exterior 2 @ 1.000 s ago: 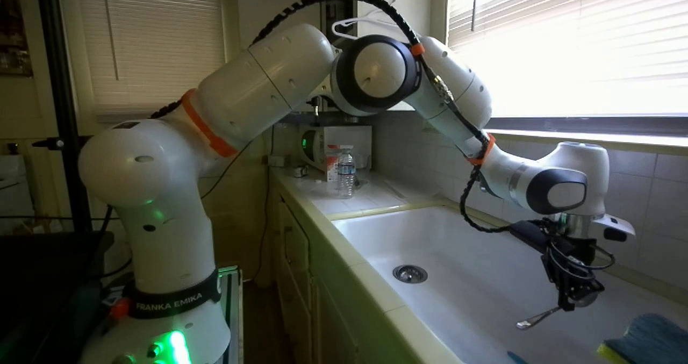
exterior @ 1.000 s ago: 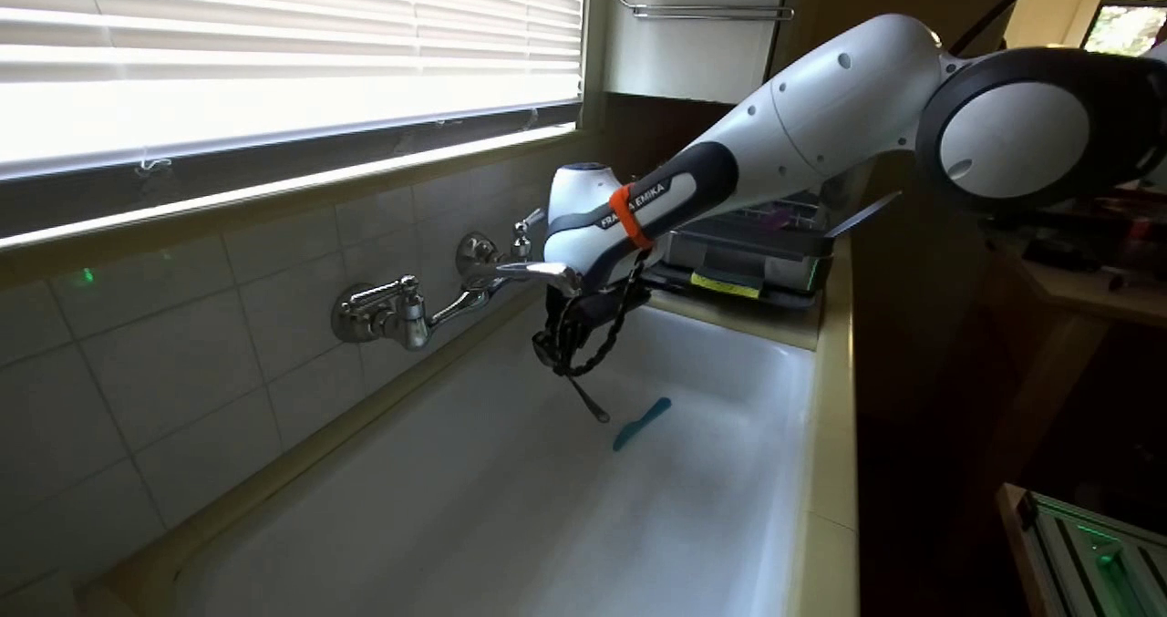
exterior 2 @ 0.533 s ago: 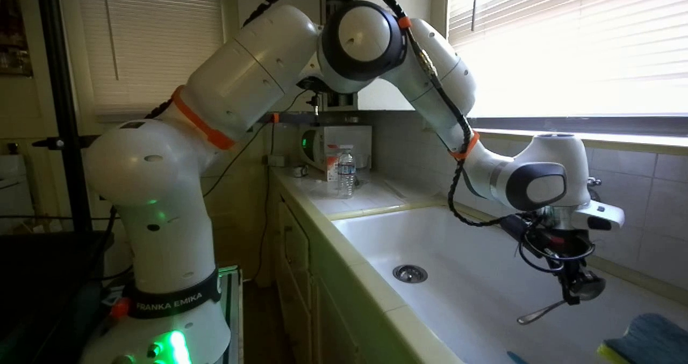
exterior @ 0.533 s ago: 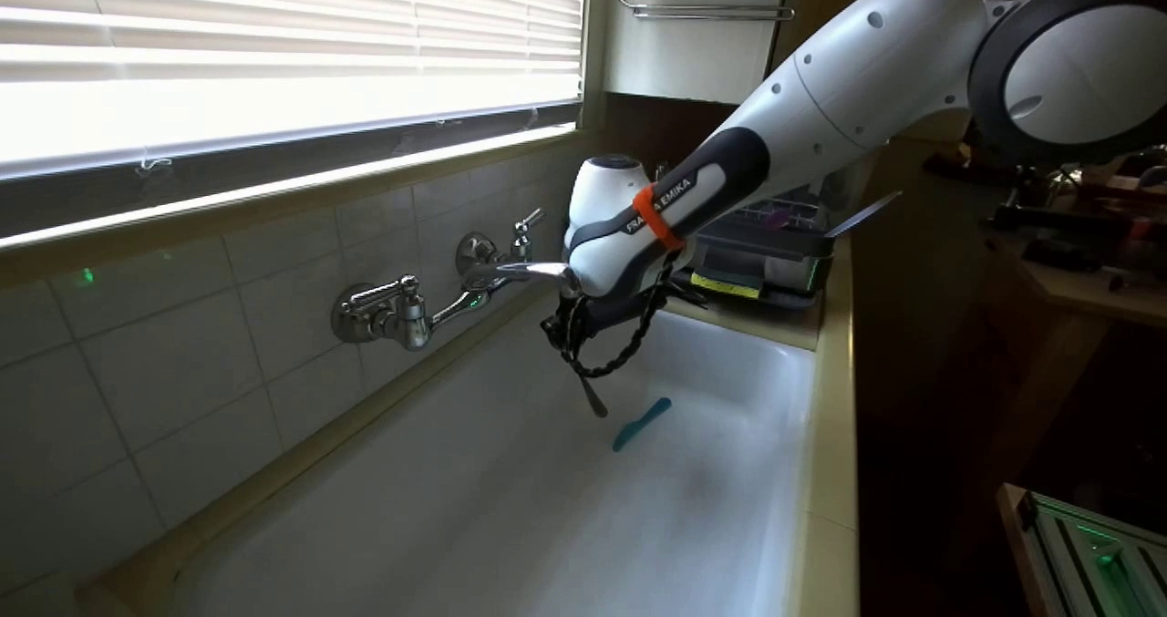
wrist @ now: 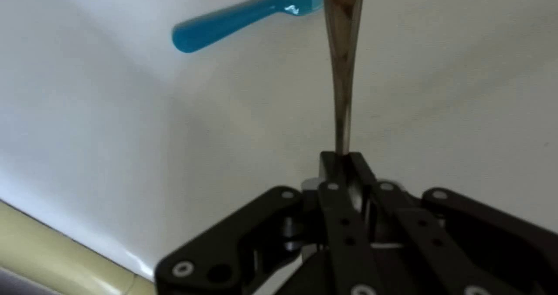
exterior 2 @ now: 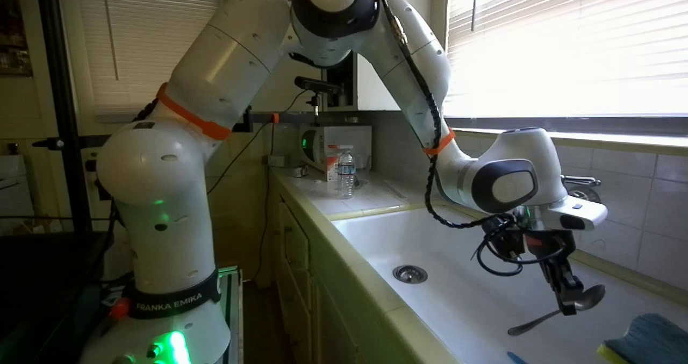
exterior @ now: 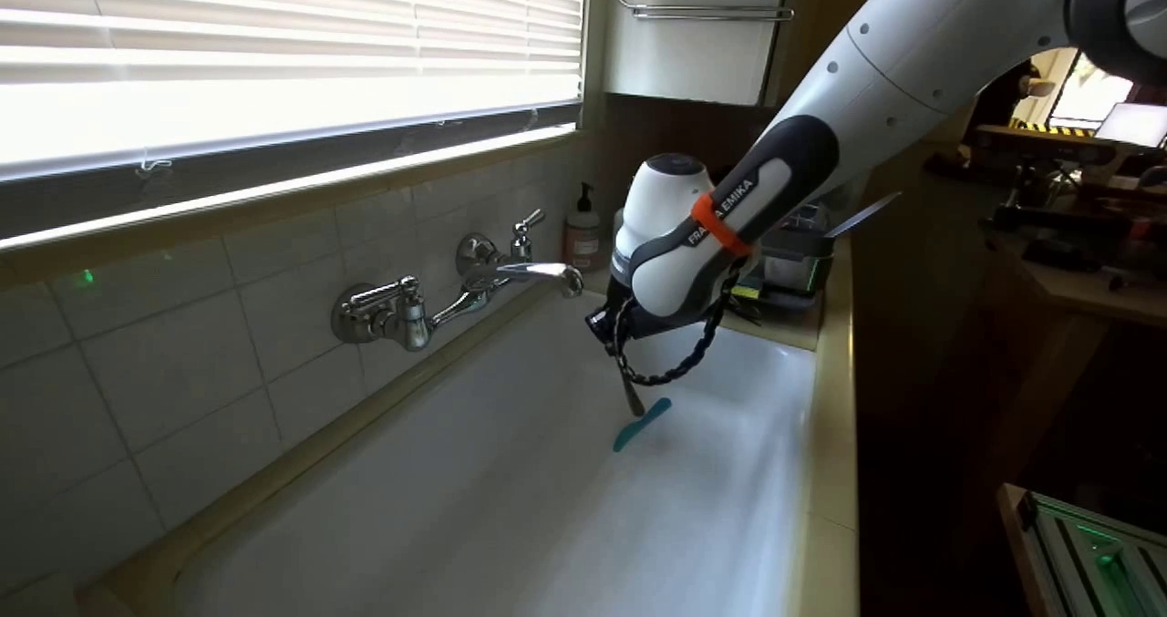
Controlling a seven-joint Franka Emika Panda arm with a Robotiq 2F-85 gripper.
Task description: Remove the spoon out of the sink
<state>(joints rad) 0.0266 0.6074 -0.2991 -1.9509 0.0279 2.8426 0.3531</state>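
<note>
Claw point(wrist: 343, 155): clasped on the metal spoon point(wrist: 343, 68), pinching the slim stem close to the bowl.
Spoon: we find it tilted over the white sink point(exterior 2: 371, 232); in an exterior view the bowl lies toward 2 o'clock from the claw and the handle slants toward 8 o'clock, while in the wrist view the handle points to 12 o'clock. How high it hangs above the basin floor we cannot tell.
Teal-blue knife point(wrist: 231, 25): flat on the basin floor, toward 11 o'clock from the claw in the wrist view; the spoon handle hides one end of it.
Drain strainer point(exterior 2: 410, 274): in an exterior view we see it set in the sink, toward 9 o'clock from the claw.
Chrome tap point(exterior: 467, 302): mounted on the tiled wall point(exterior: 169, 348), toward 10 o'clock from the claw in an exterior view, with a pump bottle point(exterior: 582, 234) standing past its spout.
Sponge point(exterior 2: 654, 336): blue and yellow, toward 4 o'clock from the claw in an exterior view.
Counter point(exterior 2: 373, 198): beyond the sink, toward 10 o'clock; on it we see a water bottle point(exterior 2: 346, 177), with a microwave point(exterior 2: 357, 136) behind.
</note>
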